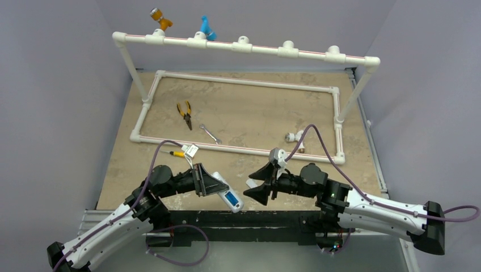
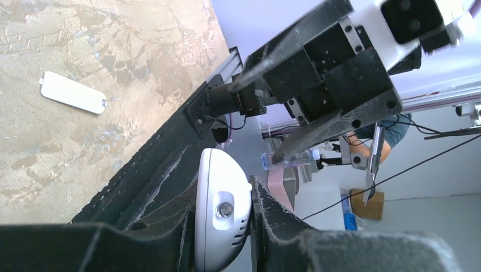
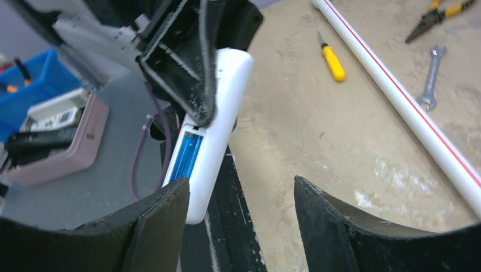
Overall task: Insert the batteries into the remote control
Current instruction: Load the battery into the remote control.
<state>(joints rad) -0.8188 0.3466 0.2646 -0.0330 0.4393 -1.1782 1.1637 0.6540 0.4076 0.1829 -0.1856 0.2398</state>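
My left gripper (image 1: pixel 211 184) is shut on the white remote control (image 1: pixel 226 194), held up above the table's near edge. In the left wrist view the remote control (image 2: pixel 224 209) is pinched between both fingers, its LED end toward the camera. The right wrist view shows the remote control (image 3: pixel 218 113) with its back compartment open and the blue batteries (image 3: pixel 186 156) lying inside. My right gripper (image 1: pixel 250 185) faces it, open and holding nothing (image 3: pixel 241 187). One of its fingers (image 3: pixel 159 221) is close beside the remote's free end; I cannot tell whether they touch.
A white battery cover (image 2: pixel 72 92) lies flat on the table. A yellow-handled screwdriver (image 1: pixel 174 152), pliers (image 1: pixel 185 114), a wrench (image 1: pixel 211 134) and a white pipe fitting (image 1: pixel 293 137) lie around the white PVC frame (image 1: pixel 238 81). The black base rail (image 1: pixel 255 218) runs under both grippers.
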